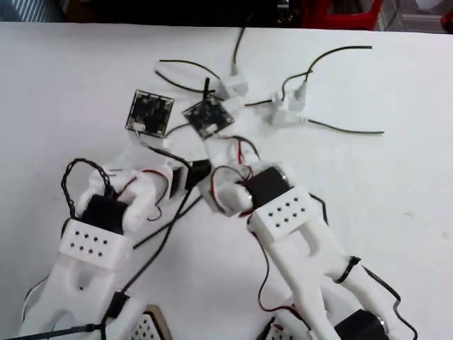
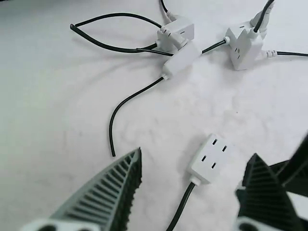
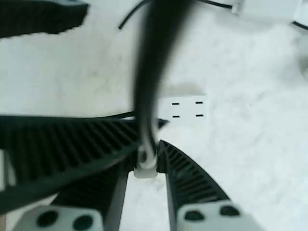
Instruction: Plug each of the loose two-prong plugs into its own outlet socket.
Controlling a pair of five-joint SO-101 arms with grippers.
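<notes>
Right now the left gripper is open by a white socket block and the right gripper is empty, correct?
No. The right wrist view shows the right gripper shut on a white plug with a black cord. The left gripper is open by the socket block, as stated.

High view: overhead, looks down on table. Wrist views: close, low; share outlet socket.

Bright, diffuse overhead light covers the white table, and its surface nearly washes out. Shadows beside the cables are faint and soft-edged. The room beyond the table's far edge is dim.
</notes>
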